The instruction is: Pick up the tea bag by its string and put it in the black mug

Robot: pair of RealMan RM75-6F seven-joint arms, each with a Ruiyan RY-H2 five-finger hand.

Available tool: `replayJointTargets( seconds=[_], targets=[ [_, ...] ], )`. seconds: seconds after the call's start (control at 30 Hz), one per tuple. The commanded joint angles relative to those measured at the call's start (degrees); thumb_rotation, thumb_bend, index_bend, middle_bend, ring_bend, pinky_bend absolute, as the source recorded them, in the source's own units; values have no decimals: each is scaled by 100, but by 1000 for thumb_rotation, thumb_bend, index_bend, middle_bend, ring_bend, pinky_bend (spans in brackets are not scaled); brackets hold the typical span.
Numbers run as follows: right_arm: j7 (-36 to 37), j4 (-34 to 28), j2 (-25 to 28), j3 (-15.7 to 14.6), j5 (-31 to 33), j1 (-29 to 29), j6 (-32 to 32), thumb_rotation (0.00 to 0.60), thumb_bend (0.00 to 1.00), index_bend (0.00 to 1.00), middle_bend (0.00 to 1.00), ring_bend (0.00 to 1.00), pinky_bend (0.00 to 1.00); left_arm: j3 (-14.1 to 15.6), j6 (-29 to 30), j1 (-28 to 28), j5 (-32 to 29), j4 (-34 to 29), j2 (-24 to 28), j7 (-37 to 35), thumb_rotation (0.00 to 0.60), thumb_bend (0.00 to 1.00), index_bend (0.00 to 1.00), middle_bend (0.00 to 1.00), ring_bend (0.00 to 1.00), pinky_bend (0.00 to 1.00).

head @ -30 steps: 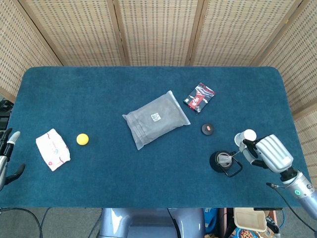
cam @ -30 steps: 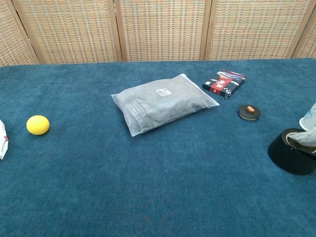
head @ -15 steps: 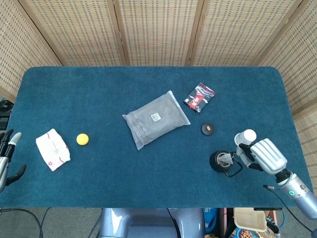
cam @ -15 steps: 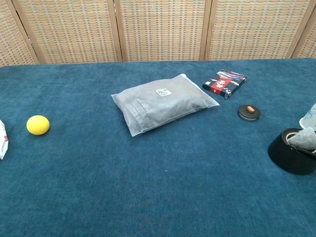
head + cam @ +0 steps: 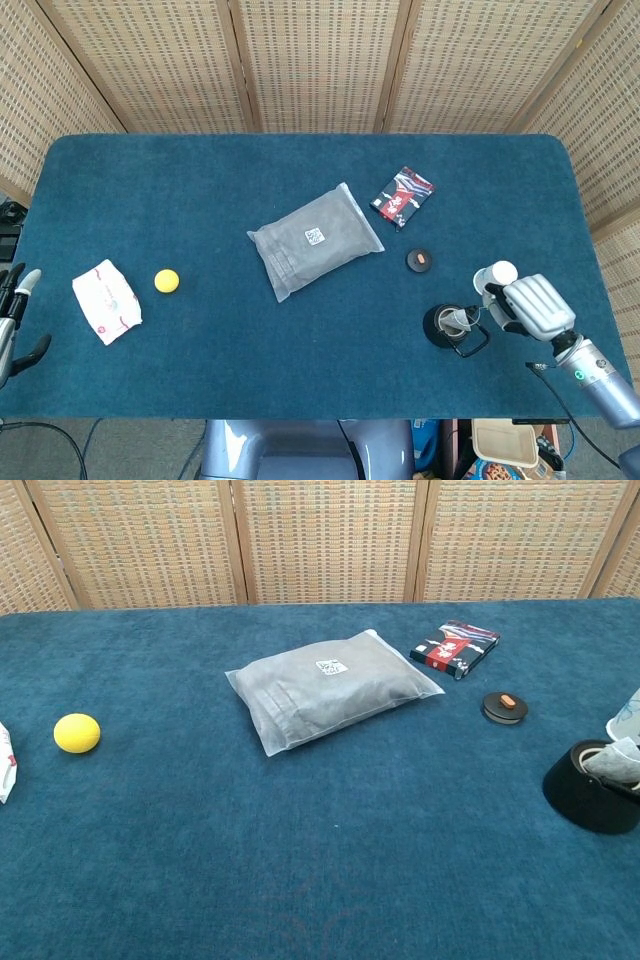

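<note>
tea bag [image 5: 459,321] sits in the mouth of the black mug [image 5: 447,327], at about 4 o'clock on the table [image 5: 200,200].
the right hand [image 5: 528,306] is just beside the mug at its 3 o'clock; whether its fingers pinch the string or have let go is too small to tell. the left hand [image 5: 12,318] waits at the table's 8 o'clock edge, fingers apart, holding nothing. my guess at the risk: if the string is in the fingers when the hand pulls away, the bag could be dragged out over the rim, or the light mug tipped. counted, largest to smallest: one grey pouch [image 5: 315,240], one white packet [image 5: 106,300], one patterned box [image 5: 402,196], one black mug, one white cup [image 5: 497,275] beside the right hand, one yellow ball [image 5: 166,280], one small black disc [image 5: 420,261], one tea bag.
</note>
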Motion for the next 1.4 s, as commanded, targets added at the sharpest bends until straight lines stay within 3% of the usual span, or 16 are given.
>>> replayJointTargets(
  seconds=[0.03, 0.33, 0.6, 0.73, 0.97, 1.13, 1.4],
  targets=[
    [8, -89, 114, -44, 55, 67, -193, 600, 801, 530, 863, 908, 954, -1, -4, -1, -3, 6, -2, -6, 600, 323, 31, 0, 0, 0],
    [-33, -202, 312, -64, 225, 155, -576, 600, 801, 442, 845, 908, 954, -8, -30, -17, -8, 44, -25, -29, 600, 323, 31, 0, 0, 0],
    [-241, -448, 490, -28, 532, 232, -1013, 579, 801, 264, 827, 907, 942, -7, -31, -16, -5, 78, -38, -52, 600, 324, 31, 0, 0, 0],
    [-406, -501, 547, 6, 674, 243, -1139, 513, 801, 235, 829, 907, 943, -5, -35, -13, -10, 94, -43, -67, 600, 323, 31, 0, 0, 0],
    [-454, -708, 665, 67, 572, 253, -1014, 505, 801, 221, 853, 907, 943, -6, -39, -19, 0, 111, -46, -76, 600, 323, 31, 0, 0, 0],
    [-516, -1124, 961, 38, 458, 453, -1325, 503, 802, 221, 893, 909, 943, -24, -15, -25, 16, 97, -20, -60, 600, 323, 31, 0, 0, 0],
    [-684, -1562, 1211, 33, 303, 855, -1915, 476, 980, 220, 965, 982, 987, -31, 6, -26, 36, 70, 11, -39, 600, 323, 31, 0, 0, 0]
  ],
)
